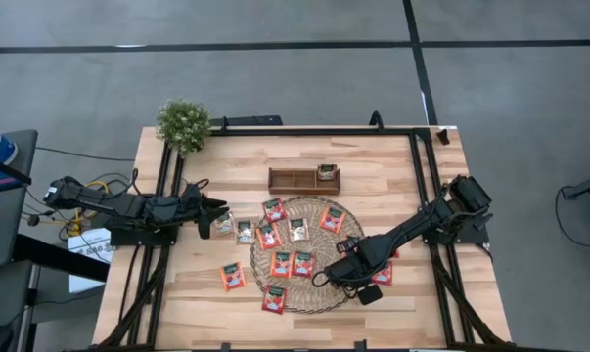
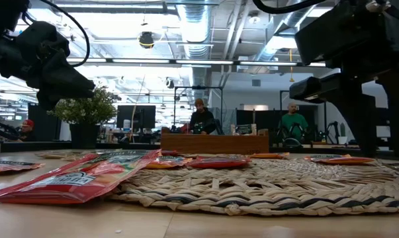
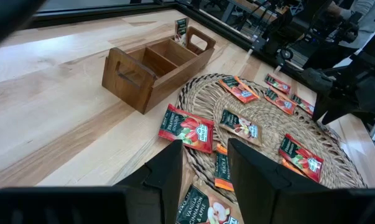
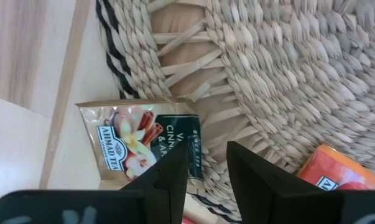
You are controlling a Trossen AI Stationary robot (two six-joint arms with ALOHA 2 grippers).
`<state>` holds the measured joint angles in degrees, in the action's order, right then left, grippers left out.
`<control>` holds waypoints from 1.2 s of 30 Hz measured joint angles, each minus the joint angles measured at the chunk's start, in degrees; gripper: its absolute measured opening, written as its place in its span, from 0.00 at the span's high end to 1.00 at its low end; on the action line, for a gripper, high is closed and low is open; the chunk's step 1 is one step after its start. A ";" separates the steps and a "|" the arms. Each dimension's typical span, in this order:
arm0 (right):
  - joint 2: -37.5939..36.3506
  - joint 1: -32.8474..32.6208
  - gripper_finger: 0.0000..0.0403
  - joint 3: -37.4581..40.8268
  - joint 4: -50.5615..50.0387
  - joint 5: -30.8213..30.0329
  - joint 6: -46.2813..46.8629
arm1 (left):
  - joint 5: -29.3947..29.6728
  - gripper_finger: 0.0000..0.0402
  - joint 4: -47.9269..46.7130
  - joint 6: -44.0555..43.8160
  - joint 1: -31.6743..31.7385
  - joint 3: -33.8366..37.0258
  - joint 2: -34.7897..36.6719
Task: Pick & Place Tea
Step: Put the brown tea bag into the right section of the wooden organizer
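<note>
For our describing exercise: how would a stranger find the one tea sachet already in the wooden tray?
Find the wooden divided tray just beyond the round straw mat. In its end compartment on the right arm's side stands the sachet, upright on edge; all the others lie flat on mat or table.

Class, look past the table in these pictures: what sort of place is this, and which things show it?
Probably an open-plan lab or office: exposed ceiling ducts, rows of monitors with people seated at them, and a wooden table framed by two robot arms.
</note>
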<state>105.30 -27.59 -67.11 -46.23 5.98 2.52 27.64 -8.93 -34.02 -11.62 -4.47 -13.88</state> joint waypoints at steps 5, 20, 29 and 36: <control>0.00 -0.70 0.74 0.00 0.04 0.09 -0.04 | 0.00 0.70 0.02 0.00 0.02 0.00 0.01; 3.45 -0.88 0.74 -0.13 1.46 0.27 0.44 | 0.05 0.70 -0.07 0.11 0.02 -0.02 -0.01; 3.54 -0.90 0.80 -0.11 1.48 0.48 0.46 | 0.09 0.70 -0.05 0.11 0.00 -0.02 -0.01; 3.58 -0.90 0.86 -0.07 1.48 0.33 0.53 | 0.11 0.70 -0.04 0.09 0.01 -0.02 -0.01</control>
<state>108.88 -28.49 -67.18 -44.75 6.31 3.05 27.75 -8.97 -33.93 -11.61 -4.49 -13.89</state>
